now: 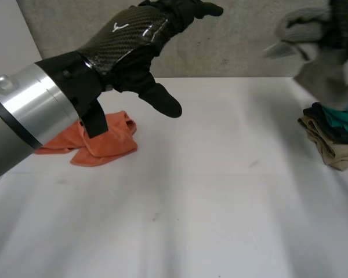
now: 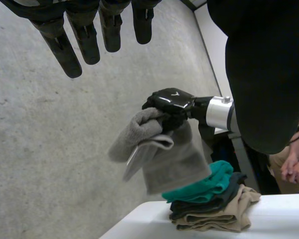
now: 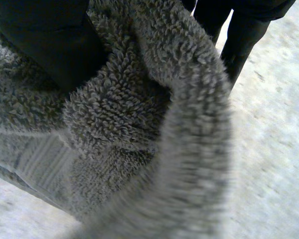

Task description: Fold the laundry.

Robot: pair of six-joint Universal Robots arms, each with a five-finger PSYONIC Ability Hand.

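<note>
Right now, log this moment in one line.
left hand: open, raised, empty | right hand: shut on grey towel, held up near folded stack | orange cloth: crumpled on table

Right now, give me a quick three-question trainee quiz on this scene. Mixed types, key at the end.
1. True or false: the left hand holds the orange cloth.
2. What is the right hand gripping? A) grey towel B) orange cloth C) nothing
3. What colour is the top layer of the folded stack?
Key: 1 false; 2 A; 3 teal.
</note>
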